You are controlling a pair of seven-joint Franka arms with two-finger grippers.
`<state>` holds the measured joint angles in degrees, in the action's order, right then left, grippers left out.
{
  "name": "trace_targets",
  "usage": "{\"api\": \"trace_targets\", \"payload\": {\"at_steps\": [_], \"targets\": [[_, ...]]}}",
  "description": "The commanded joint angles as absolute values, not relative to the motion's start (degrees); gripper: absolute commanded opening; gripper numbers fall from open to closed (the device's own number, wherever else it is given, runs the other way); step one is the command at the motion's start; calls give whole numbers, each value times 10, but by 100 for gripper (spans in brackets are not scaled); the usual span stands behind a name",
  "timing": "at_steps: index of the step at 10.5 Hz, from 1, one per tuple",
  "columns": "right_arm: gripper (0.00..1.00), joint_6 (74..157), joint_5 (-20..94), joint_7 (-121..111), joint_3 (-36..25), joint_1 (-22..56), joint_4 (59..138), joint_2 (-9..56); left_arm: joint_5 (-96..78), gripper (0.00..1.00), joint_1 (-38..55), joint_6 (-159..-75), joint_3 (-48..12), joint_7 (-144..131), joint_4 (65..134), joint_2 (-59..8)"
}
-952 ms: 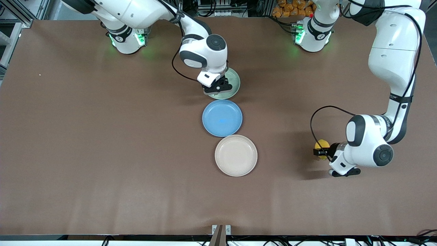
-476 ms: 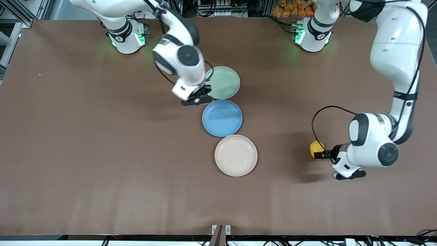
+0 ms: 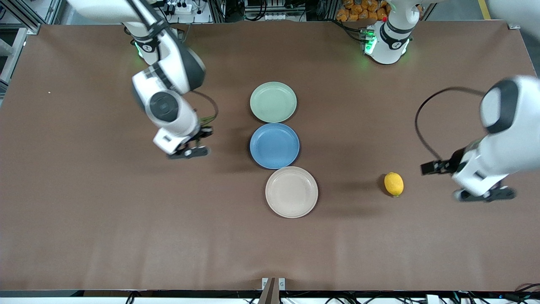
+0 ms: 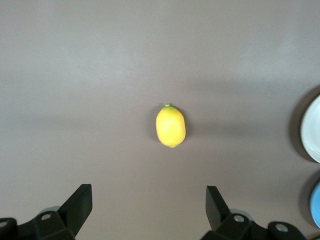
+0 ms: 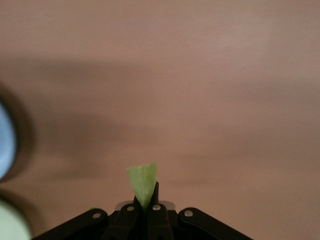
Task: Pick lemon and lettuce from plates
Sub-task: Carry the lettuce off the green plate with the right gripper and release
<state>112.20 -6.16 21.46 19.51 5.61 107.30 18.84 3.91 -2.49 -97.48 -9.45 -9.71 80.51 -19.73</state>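
The yellow lemon (image 3: 393, 184) lies on the bare table, beside the beige plate (image 3: 291, 192) toward the left arm's end. In the left wrist view the lemon (image 4: 170, 126) lies apart from my left gripper (image 4: 148, 205), which is open and empty. In the front view the left gripper (image 3: 430, 167) is up over the table toward the left arm's end from the lemon. My right gripper (image 5: 146, 200) is shut on a pale green lettuce piece (image 5: 143, 182). In the front view the right gripper (image 3: 205, 131) is over bare table, toward the right arm's end from the empty mint green plate (image 3: 273, 102).
A bright blue plate (image 3: 274, 145) sits empty between the mint green plate and the beige plate. The three plates form a row in the middle of the brown table. The plates' edges show in both wrist views.
My right gripper has left the mint green plate with the lettuce and moved toward the right arm's end. My left gripper has let go of the lemon and drawn away from it.
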Motion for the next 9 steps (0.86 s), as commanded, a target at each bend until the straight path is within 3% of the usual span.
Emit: {"api": "trace_targets", "payload": {"at_steps": [1,5,9], "targets": [[0,1113,-46,161,155,43,1078,177,55,100,-25,-958,-95,-98,814,-126],[0,1114,-48,70,74,36,1089,181,50,100,-29,-909,-102,-93,821,-56],[0,1128,-54,-8,27,25,1089,192,39,100,-42,-903,-100,-56,835,-36]]}}
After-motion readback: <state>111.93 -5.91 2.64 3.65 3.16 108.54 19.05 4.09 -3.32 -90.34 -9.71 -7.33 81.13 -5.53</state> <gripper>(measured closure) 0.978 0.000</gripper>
